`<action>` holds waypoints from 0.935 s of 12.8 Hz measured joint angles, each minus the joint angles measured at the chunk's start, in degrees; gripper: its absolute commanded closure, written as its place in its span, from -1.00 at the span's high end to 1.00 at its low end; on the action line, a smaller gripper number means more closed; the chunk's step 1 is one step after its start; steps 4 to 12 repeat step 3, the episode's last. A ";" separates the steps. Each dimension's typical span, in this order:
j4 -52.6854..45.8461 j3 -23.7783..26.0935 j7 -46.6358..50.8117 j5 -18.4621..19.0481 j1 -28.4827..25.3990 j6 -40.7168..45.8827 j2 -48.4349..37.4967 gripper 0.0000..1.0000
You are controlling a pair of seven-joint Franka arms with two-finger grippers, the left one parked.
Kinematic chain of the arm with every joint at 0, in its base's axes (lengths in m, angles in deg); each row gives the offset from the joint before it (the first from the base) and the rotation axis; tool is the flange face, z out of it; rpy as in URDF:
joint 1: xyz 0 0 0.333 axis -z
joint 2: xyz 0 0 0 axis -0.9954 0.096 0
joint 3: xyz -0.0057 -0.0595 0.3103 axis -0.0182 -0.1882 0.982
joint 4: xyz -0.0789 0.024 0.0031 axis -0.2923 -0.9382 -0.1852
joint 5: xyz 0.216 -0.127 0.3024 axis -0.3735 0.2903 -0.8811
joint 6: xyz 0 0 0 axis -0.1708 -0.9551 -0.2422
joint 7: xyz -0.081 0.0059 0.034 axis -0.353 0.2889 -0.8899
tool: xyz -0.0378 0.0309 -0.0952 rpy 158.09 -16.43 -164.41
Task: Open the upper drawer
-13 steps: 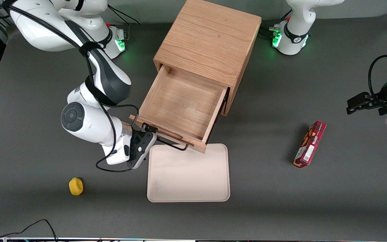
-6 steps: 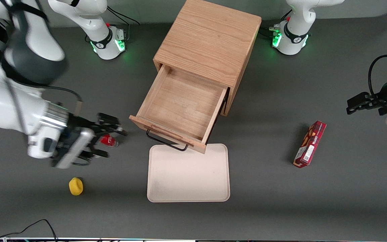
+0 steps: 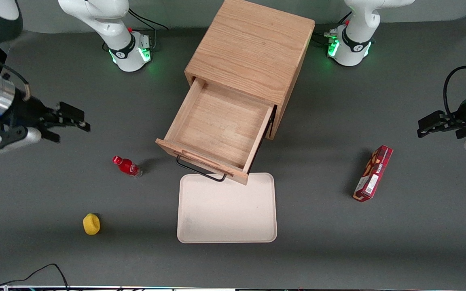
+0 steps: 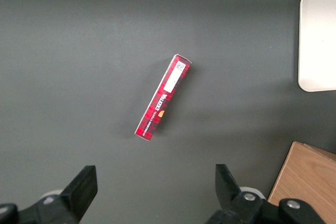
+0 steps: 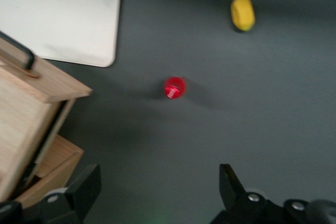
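Claw (image 3: 69, 121) of the right arm hangs above the table (image 3: 34, 242) with its fingers spread and nothing between them, well apart from the oak cabinet (image 3: 253, 52), toward the working arm's end. Pulled far out of that cabinet, the upper drawer (image 3: 221, 125) shows a bare wooden floor; its black handle (image 3: 200, 171) overhangs the cream tray (image 3: 227, 210). Near the drawer's front stands a red bottle (image 3: 127, 166).

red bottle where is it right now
In the front view the red bottle stands on the table beside the pulled-out upper drawer, toward the working arm's end, farther from the camera than the yellow object. The open gripper hovers above, apart.
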 measured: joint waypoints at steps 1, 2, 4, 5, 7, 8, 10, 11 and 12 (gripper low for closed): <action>1.37 -0.08 0.15 0.82 0.72 0.01 -0.92 1.00; 2.27 -0.22 0.18 1.13 1.52 0.01 -1.28 1.00; 2.78 -0.47 0.18 1.25 2.20 -0.02 -1.31 1.00; 2.78 -0.47 0.18 1.25 2.20 -0.02 -1.31 1.00; 2.78 -0.47 0.18 1.25 2.20 -0.02 -1.31 1.00; 2.78 -0.47 0.18 1.25 2.20 -0.02 -1.31 1.00; 2.78 -0.47 0.18 1.25 2.20 -0.02 -1.31 1.00; 2.78 -0.47 0.18 1.25 2.20 -0.02 -1.31 1.00; 2.78 -0.47 0.18 1.25 2.20 -0.02 -1.31 1.00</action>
